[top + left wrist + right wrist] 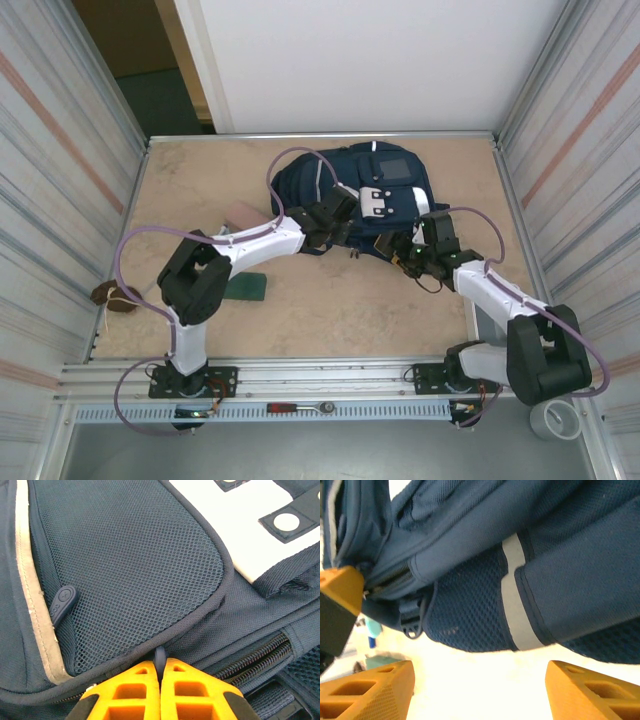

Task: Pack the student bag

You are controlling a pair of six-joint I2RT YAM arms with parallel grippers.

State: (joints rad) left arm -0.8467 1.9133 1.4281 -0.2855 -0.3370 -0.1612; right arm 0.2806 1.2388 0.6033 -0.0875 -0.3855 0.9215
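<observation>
Orange left gripper [160, 680] was pinched shut on zip pull [160, 656] of student bag [350, 190], upper centre of surface [330, 320]. Beside it, right gripper [480, 672] gaped wide, empty. Likely unzipping; next calls for dragging along the zip.

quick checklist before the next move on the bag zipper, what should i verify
1. Left tool shut on the zipper pull: ok.
2. Right tool bracing the student bag: not ok; its jaws are open, with nothing between them.
3. Bag resting on the table: ok.
4. Zipper track free of snagged fabric ahead of the pull: cannot tell.
5. Bag open enough for packing: cannot tell.
</observation>
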